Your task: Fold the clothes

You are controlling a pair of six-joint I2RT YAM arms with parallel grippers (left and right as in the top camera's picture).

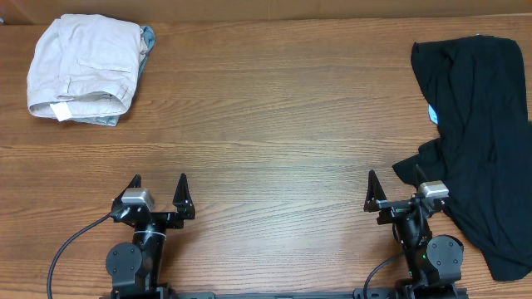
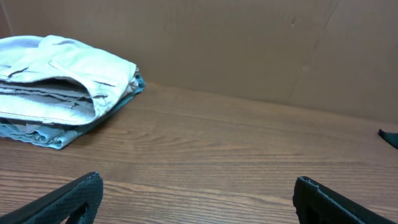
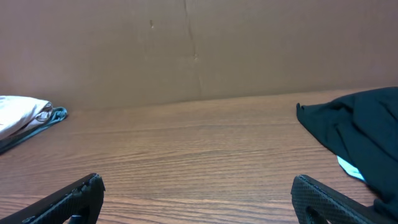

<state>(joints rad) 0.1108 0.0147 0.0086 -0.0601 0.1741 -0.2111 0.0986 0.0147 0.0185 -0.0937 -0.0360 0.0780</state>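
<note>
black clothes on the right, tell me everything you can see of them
The black clothes are an unfolded heap of thin, soft-looking fabric, wrinkled, lying on the wooden table along its right side, from the far edge towards the near one. A small light blue patch shows at its left edge. Its near left corner lies beside the open right hand; whether they touch is unclear.

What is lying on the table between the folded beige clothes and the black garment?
Nothing: in the overhead view only bare wooden table separates the folded beige clothes from the crumpled black garment.
</note>
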